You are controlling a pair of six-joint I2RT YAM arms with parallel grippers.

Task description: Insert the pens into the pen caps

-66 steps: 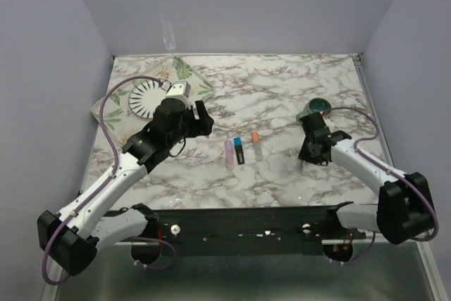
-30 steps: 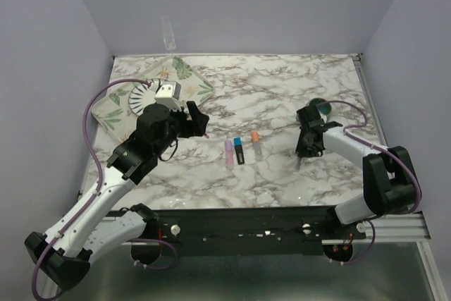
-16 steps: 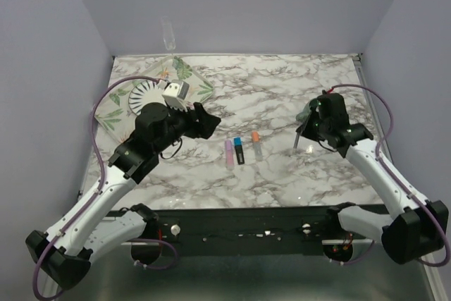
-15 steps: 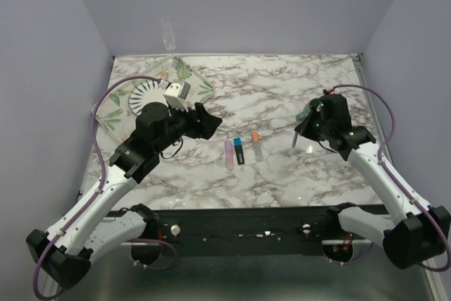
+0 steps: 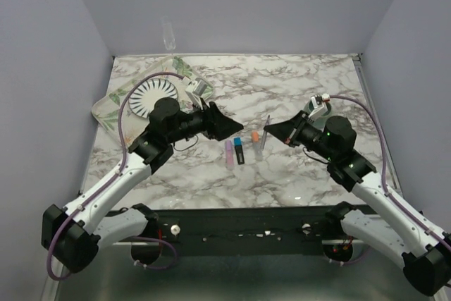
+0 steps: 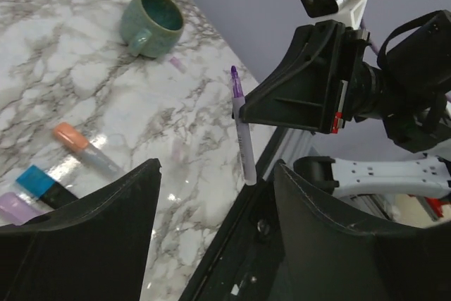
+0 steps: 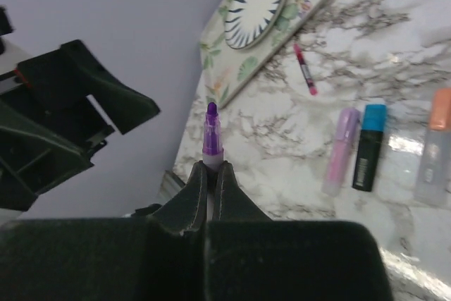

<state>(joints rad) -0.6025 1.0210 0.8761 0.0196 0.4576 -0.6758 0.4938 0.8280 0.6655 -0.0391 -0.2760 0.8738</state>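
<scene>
My right gripper is shut on a thin white pen with a purple tip, held in the air above the table's middle. My left gripper faces it from the left, open and empty, a short gap away. On the table below lie three markers side by side: a pink one, a black one with a blue end, and a grey one with an orange end. A thin red pen lies near the tray.
A leaf-patterned tray holding a striped plate sits at the back left. The left wrist view shows a teal mug on the right side of the table, with a small pale purple piece beside it.
My right arm has swung from beside the mug to the table's middle, carrying the purple-tipped pen up. My left gripper has turned and reached right towards it.
</scene>
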